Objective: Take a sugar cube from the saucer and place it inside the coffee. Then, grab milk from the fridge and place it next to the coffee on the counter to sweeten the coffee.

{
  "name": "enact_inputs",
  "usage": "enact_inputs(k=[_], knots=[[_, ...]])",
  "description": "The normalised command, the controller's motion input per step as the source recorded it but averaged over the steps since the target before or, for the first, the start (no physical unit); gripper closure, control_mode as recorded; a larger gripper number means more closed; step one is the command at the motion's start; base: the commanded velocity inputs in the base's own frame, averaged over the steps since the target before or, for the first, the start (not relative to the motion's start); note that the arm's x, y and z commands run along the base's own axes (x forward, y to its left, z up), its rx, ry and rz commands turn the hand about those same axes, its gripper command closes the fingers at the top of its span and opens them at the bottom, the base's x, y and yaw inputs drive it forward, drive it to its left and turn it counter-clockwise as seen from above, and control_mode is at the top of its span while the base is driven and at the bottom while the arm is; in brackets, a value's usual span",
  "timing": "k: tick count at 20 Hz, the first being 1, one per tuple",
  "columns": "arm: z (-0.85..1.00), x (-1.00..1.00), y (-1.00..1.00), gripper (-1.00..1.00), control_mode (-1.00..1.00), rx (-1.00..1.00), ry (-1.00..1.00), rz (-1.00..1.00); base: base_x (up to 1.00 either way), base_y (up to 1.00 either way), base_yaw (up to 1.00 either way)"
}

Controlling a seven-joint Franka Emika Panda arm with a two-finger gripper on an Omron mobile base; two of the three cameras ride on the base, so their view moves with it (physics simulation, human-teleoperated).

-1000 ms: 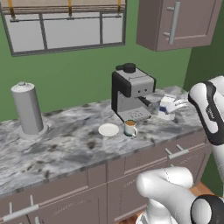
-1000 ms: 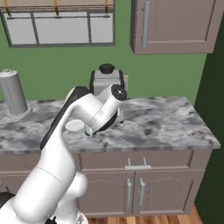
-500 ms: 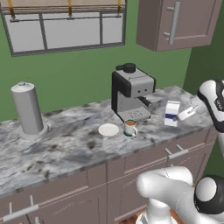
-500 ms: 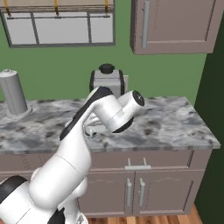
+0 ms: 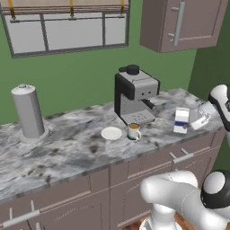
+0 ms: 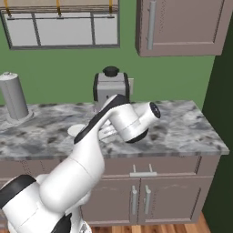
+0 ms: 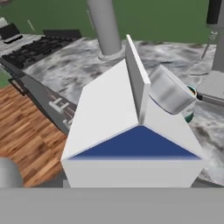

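Gripper point(image 5: 201, 120) sits at the right end of the counter point(image 5: 81, 146) in the left base view, just to the right of the milk point(image 5: 181, 120). Its pale fingers are at the carton's side, but whether they touch it or how far apart they are cannot be told. From the hand view the milk point(image 7: 131, 131) is very close, its gable top and grey cap facing the camera.

That carton is to the right of the espresso machine point(image 5: 134, 94) and well apart from the coffee point(image 5: 133, 131). Just left of the white mug, the saucer point(image 5: 111, 133) lies flat; no cube can be made out on it at this size. Farther left, a tall grey canister point(image 5: 28, 111) stands near the wall.

From the right base view the arm's white body covers the middle of the counter point(image 6: 191, 132), with the espresso machine point(image 6: 109, 86) behind it and the canister point(image 6: 13, 96) at far left.
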Motion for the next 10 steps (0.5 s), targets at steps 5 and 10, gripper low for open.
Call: enact_inputs(k=[5, 10], knots=[[-0.27, 0.01, 0.0, 1.0, -1.0, 0.0, -0.13, 0.0, 0.0, 0.0, 0.0], [-0.24, 0.15, 0.0, 1.0, -1.0, 0.0, -0.06, 0.0, 0.0, 0.0, 0.0]])
